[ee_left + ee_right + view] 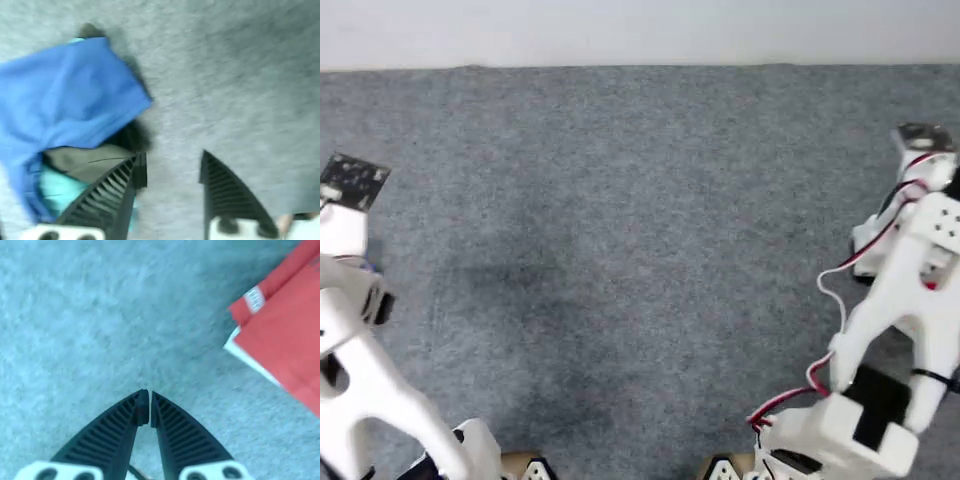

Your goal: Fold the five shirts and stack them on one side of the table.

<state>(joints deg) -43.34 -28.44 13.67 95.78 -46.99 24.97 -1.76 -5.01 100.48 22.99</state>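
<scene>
On my left wrist feed, the left fingers (112, 192) stand apart, with bare grey surface (240, 85) showing in the gap between them. A pile of shirts lies just beside one finger and partly under it. The blue shirt (65, 95) is on top, rumpled, and spreads away beyond that fingertip. An olive-grey shirt (85, 162) peeks out below it right at the finger, and a teal shirt (57, 187) shows under that, alongside the finger's outer edge. I cannot tell whether the finger touches the cloth or hangs above it. The other finger is over bare surface, well apart from the pile.

On my right wrist feed, the right fingers (115, 435) are closed together, tips meeting with nothing between them. A red shirt (285, 335) lies flat on the surface beyond the fingertips and off to one side, apart from them, with a white edge along its near border.

From the high camera I see one white arm (360, 380) and a second white arm (910, 270) at opposite edges of the surface.
</scene>
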